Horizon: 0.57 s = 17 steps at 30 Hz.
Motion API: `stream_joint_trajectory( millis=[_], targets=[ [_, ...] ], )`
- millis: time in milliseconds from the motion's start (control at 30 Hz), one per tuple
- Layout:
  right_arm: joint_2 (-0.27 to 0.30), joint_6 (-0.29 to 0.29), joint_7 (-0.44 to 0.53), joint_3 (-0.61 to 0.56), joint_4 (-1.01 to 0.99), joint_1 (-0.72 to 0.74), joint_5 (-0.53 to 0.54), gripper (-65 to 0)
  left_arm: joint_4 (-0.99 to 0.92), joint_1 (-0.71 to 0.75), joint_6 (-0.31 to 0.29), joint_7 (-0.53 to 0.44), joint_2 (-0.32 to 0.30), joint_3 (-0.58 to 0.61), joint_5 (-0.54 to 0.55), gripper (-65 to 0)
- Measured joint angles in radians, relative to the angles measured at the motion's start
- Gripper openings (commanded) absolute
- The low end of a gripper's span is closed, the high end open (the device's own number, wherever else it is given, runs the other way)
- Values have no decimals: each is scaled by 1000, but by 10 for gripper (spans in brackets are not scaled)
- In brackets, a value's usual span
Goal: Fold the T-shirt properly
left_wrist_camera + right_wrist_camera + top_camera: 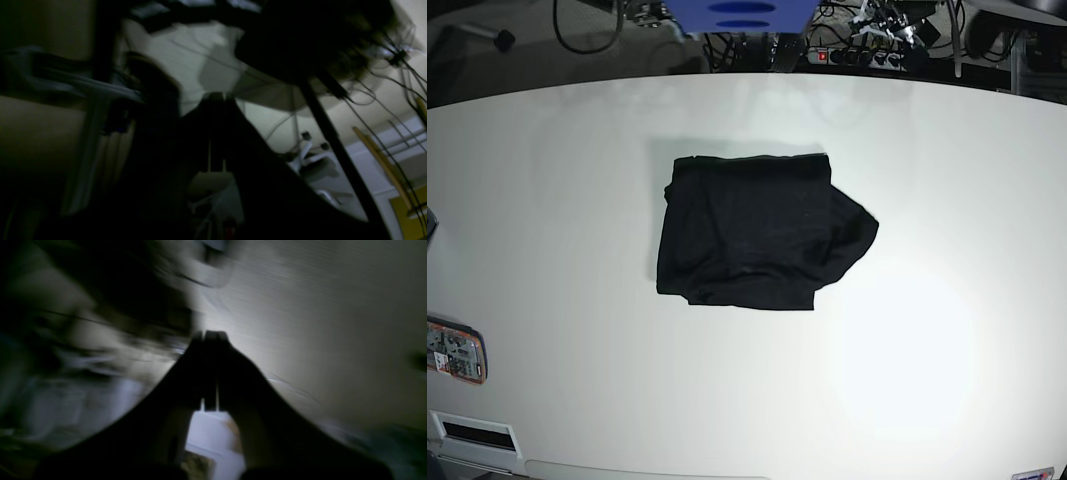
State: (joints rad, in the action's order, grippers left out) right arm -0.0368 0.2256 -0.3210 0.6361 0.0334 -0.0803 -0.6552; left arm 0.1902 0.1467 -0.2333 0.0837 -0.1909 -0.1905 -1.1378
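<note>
T-shirt [752, 240] folded compact on table [947, 200] — right sleeve poking out; left gripper [218, 96], right gripper [210, 334] closed, empty — nearly done.

Both wrist views are dark and smeared by motion blur, so the surroundings behind the right gripper [210, 335] cannot be made out. In the base view neither arm appears. The bench [947, 330] is cut off by the picture's edges, and the small labelled object [452, 350] at the left edge is only partly visible.
</note>
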Motion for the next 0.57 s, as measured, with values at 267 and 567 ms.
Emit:
stream_joint_trajectory(
  millis=[267, 567],
  targets=[
    [-21, -29, -2, 4, 98, -1, 3, -650, -35, -5, -21, 8, -1, 0, -7, -650],
    [-29, -24, -4, -125, 95, -3, -58, -650, -31, -20, -4, 3, 0, 0, 0, -650]
  ],
)
